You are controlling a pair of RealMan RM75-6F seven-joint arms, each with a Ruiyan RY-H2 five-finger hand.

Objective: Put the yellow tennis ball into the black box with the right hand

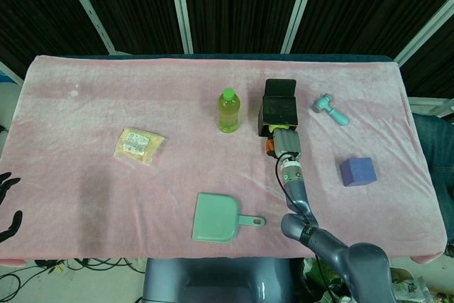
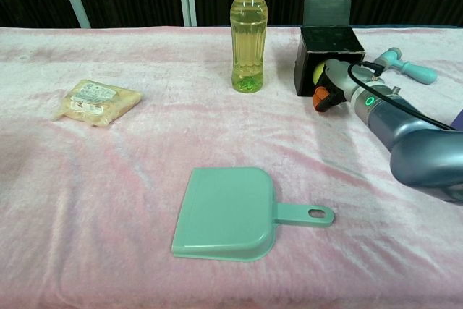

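Pink cloth covers the desk (image 1: 106,90). Black box (image 2: 329,59) stands open-fronted, just beyond the right hand (image 2: 334,83), whose fingers grip the yellow tennis ball (image 2: 318,72) in the box's front opening, below the top. Bottle (image 2: 249,34) stands left, clear. Left hand (image 1: 8,207) idles far off, fingers apart.

A table (image 1: 85,196) draped in a pink fleecy cloth (image 1: 177,90) fills most of the head view, its far edge running straight below a dark wall (image 1: 234,5). That wall, behind the table, is made of black ribbed panels split by pale slanting bars (image 1: 181,5). Light falls evenly on the cloth, and past the table's near edge lie tangled cables (image 1: 78,266) on the floor.
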